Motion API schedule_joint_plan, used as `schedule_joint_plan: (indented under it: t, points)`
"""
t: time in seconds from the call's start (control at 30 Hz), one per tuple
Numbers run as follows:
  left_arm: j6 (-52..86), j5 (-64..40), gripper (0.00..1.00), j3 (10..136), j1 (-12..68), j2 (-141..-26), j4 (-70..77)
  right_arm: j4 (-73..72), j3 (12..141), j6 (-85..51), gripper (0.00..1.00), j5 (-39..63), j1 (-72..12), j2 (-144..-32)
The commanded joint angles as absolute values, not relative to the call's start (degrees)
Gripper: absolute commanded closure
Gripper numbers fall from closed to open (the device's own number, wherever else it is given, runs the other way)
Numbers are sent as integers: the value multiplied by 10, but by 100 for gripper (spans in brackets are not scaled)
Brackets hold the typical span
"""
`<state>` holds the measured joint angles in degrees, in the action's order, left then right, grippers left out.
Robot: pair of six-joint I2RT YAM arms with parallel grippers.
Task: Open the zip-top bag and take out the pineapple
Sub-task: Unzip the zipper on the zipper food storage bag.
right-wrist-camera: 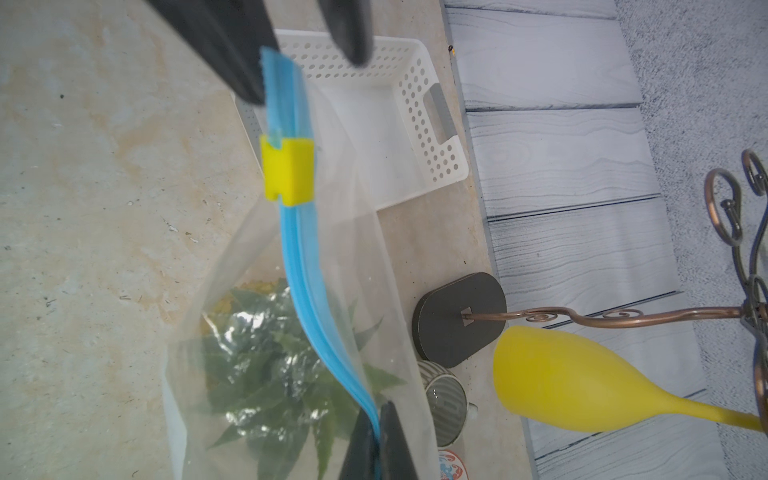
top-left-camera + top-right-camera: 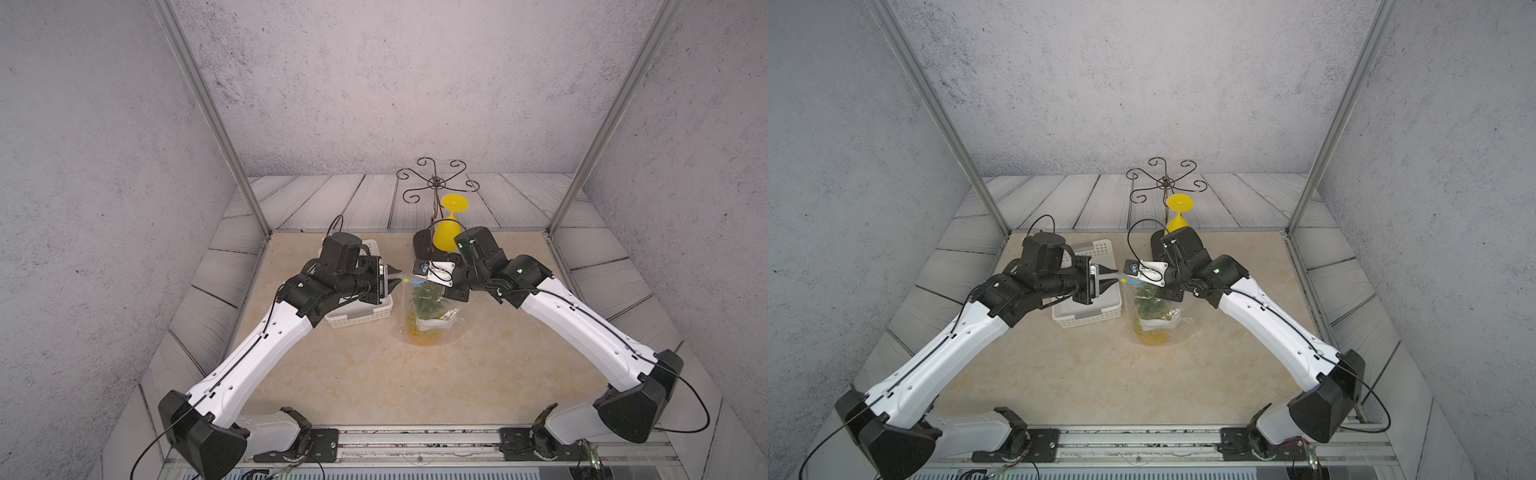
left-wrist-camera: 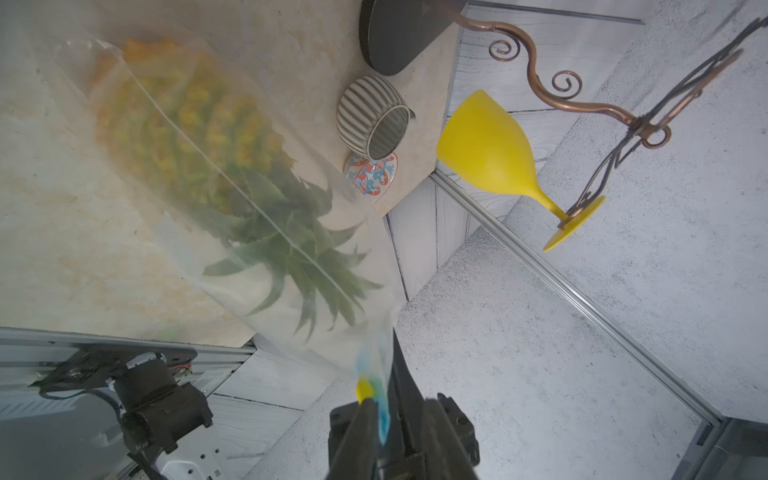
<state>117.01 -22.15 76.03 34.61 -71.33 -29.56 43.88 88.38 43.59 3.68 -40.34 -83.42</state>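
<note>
The left hand [image 2: 1115, 277] hangs above the white basket [image 2: 357, 320] with its jaws parted. The wrist views show the end of the blue zip strip [image 1: 307, 291] lying against one finger [image 1: 232, 54] with the other finger standing clear, so it grips nothing. Just past that fingertip sits the yellow slider [image 1: 287, 172], near the strip's left end. The zip-top bag [image 2: 428, 332] stands upright on the worktop [image 2: 374, 374] between the two arms. The pineapple [image 3: 178, 129] is inside it, crown up toward the zip. The right hand [image 1: 379, 415] is clamped tight on the far end of the strip, holding the bag's top slack. The step in hand looks like opening the zip, since the two blue lips seem pressed together along the whole run. Next, the left hand would likely need to close on the slider and draw it along the strip toward the right hand while that grip holds firm. Only then can the pineapple come out.
</note>
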Motion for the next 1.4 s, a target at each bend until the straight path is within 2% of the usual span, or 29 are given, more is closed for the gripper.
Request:
schedule_joint_plan:
  t: [0.0,0.17,0.3,0.67,0.9,1.13,1.37]
  points:
    - [1189,-219,77,770,355,-707,-312,444,896,410,100,25,-405,-808]
    - [1191,-225,76,759,362,-709,-321,447,903,401,100,30,-405,-804]
    - [1177,-199,65,765,362,-704,-359,449,902,399,100,32,-405,-800]
    - [1190,-188,64,780,361,-740,-321,457,907,394,100,42,-409,-783]
    - [1187,-185,75,792,362,-752,-322,460,903,392,100,42,-412,-777]
    - [1168,-184,77,823,365,-759,-356,460,900,391,100,42,-414,-774]
    - [1158,-187,86,822,366,-760,-369,452,903,389,100,43,-417,-774]
